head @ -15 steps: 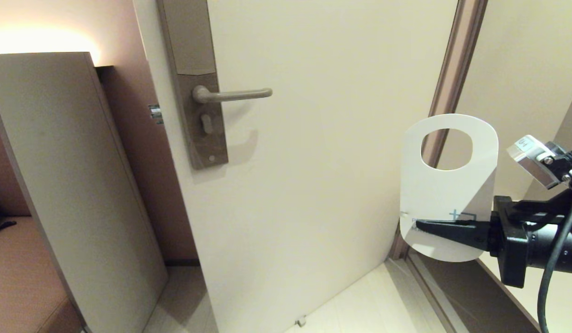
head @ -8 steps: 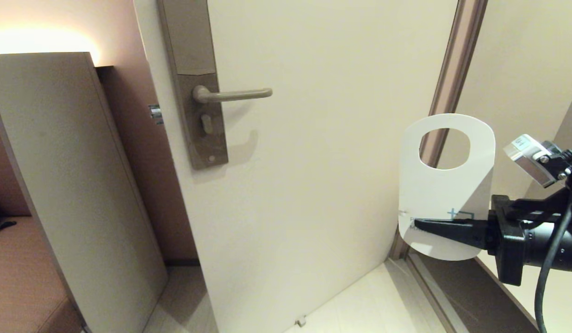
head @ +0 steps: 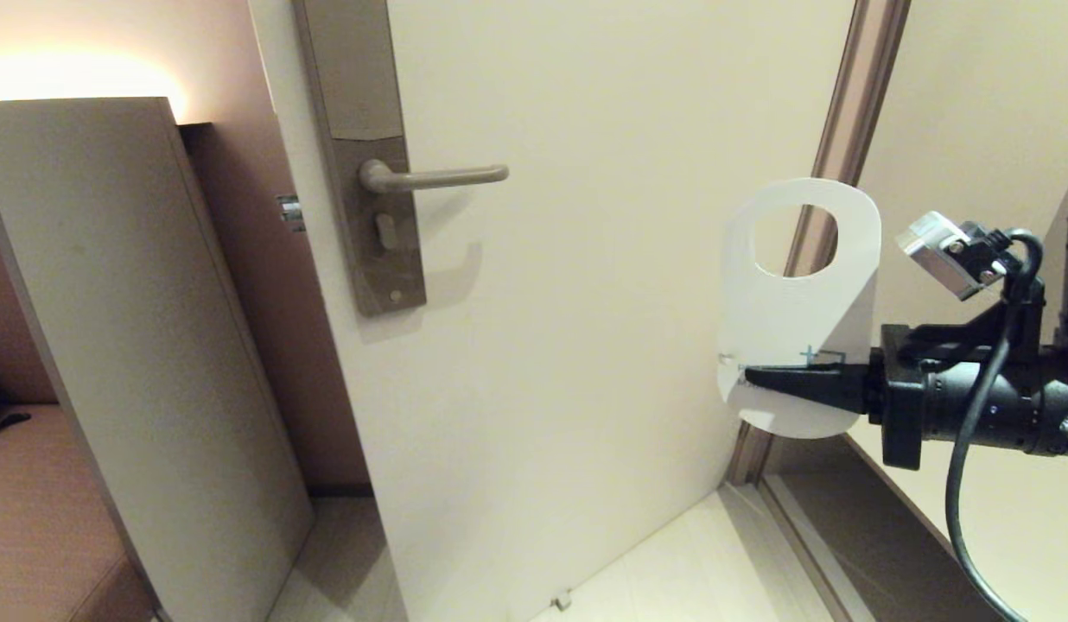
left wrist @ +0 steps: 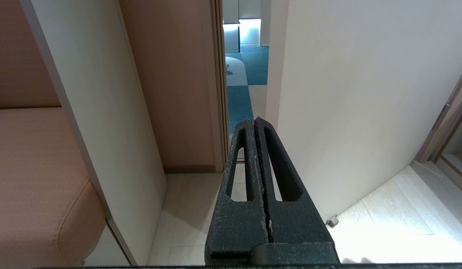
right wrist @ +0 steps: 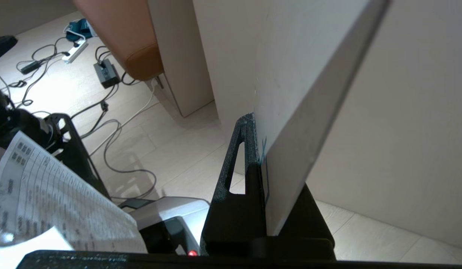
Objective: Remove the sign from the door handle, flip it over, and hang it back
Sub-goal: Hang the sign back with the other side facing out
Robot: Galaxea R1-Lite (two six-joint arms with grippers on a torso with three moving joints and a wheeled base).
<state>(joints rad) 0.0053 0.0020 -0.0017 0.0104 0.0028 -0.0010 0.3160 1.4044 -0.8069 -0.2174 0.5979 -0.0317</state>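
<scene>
The sign (head: pixel 797 320) hangs in the air right of the door, upright, its white face with faint blue print toward me and its round hole on top. My right gripper (head: pixel 750 377) is shut on the sign's lower part, reaching in level from the right. In the right wrist view the sign (right wrist: pixel 290 112) stands edge-on between the black fingers (right wrist: pixel 246 149). The door handle (head: pixel 439 177) is bare, a grey lever on a tall lock plate (head: pixel 361 155), well to the left of the sign and higher. My left gripper (left wrist: pixel 254 121) is shut and empty, held level well above the floor.
The white door (head: pixel 586 302) stands ajar with its brown frame (head: pixel 845 112) on the right. A tall beige panel (head: pixel 128 345) and an orange seat (head: pixel 33 518) stand to the left. Cables and a power strip (right wrist: pixel 76 50) lie on the floor behind.
My right gripper has carried the sign up and to the left, nearer the door. The door handle is as it was.
</scene>
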